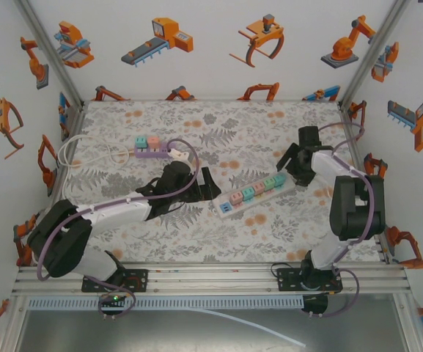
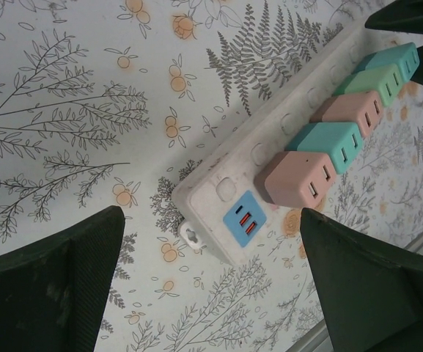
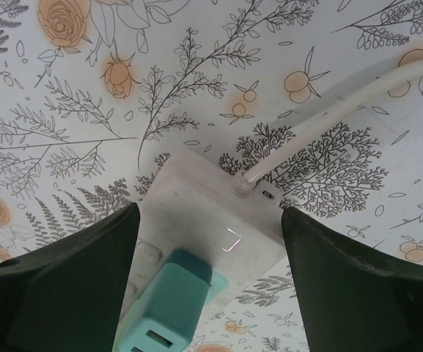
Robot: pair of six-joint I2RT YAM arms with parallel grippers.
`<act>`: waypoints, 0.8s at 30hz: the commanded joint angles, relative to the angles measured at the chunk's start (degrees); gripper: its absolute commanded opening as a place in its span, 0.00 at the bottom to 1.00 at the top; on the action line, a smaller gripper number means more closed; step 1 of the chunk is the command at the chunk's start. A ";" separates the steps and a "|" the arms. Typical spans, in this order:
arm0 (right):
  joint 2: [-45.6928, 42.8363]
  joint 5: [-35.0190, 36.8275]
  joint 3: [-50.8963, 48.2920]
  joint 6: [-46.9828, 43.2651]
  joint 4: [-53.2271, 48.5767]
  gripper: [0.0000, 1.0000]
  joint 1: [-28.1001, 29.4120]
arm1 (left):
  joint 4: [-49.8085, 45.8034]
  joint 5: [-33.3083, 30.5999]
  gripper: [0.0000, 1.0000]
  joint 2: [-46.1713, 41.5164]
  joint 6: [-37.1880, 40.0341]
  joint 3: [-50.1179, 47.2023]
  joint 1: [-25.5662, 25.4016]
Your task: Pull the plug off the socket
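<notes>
At table left, purple strip: lying close beside the left arm.
Left gripper: hovering with fingers spread wide, facing the USB end of the white socket strip, lying slantwise between the arms.
Pink plug: sitting nearest of five cubes in the row; seeming hard, smooth and light, probably sticking tight; asking for pinching on two flat sides and pulling straight out.
Right gripper: straddling the cable end, fingers wide, probably preparing to pin this light strip.

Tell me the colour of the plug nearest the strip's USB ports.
The plug is salmon pink, clearest in the left wrist view.
</notes>
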 commanded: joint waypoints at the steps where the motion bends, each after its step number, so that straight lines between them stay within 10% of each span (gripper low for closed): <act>1: -0.94 -3.85 -2.98 1.71 -0.23 0.69 0.44 | -1.84 -2.55 0.97 -0.04 -1.60 -0.18 0.24; 19: -15.21 4.31 -20.91 28.98 6.53 0.70 23.95 | -17.01 -8.85 0.92 -13.32 -4.98 -6.16 8.11; 24: -17.49 6.54 -22.92 33.35 7.66 0.70 27.33 | -30.28 -9.12 0.84 -24.27 -15.89 -9.51 7.50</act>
